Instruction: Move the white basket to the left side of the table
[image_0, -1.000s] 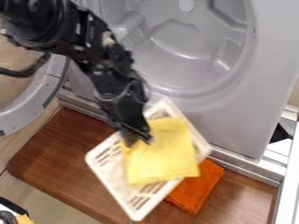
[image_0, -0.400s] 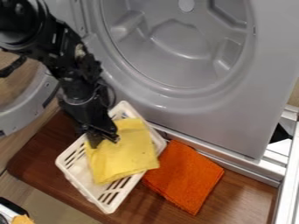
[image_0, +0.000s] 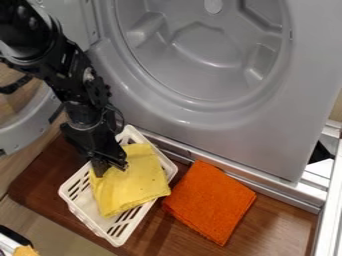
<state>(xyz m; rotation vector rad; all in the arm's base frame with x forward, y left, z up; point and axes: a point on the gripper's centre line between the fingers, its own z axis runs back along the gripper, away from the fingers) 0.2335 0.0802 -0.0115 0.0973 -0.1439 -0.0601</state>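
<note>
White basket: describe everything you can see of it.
The white basket is shallow and roughly rectangular, with rounded corners and slotted openings, and looks like plastic. It sits open side up, at a slant, on the left part of the brown wooden surface. A yellow cloth lies in it, covering part of its right rim. The gripper is at its upper left side; whether it touches the basket, I cannot tell.

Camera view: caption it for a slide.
White slatted plastic basket holding a folded yellow cloth, beside a square orange cloth on a brown wooden board.
</note>
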